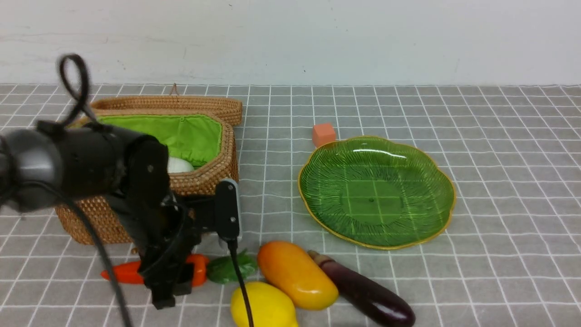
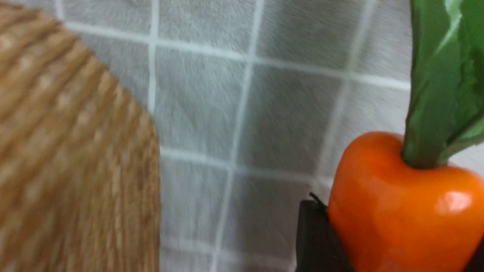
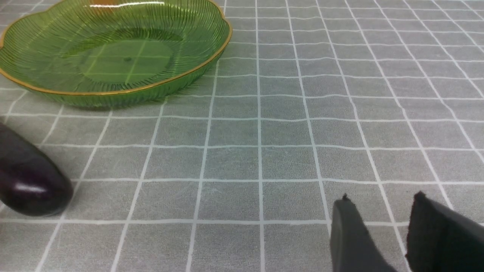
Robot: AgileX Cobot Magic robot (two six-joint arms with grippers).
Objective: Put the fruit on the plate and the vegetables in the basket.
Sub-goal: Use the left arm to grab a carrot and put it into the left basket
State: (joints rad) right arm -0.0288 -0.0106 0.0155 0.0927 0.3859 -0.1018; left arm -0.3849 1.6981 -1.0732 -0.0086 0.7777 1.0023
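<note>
The carrot [image 1: 122,271] lies crosswise, tip left, leafy top right.

Front overview; right wrist sharing plate [image 1: 376,193]

No writing, label, brand, number or sign can be read in any of the views. The basket [image 1: 204,176], the plate [image 1: 376,190] and the orange cube [image 1: 323,134] show plain surfaces. The desk [image 1: 499,136] carries only a grid of white lines.
</note>
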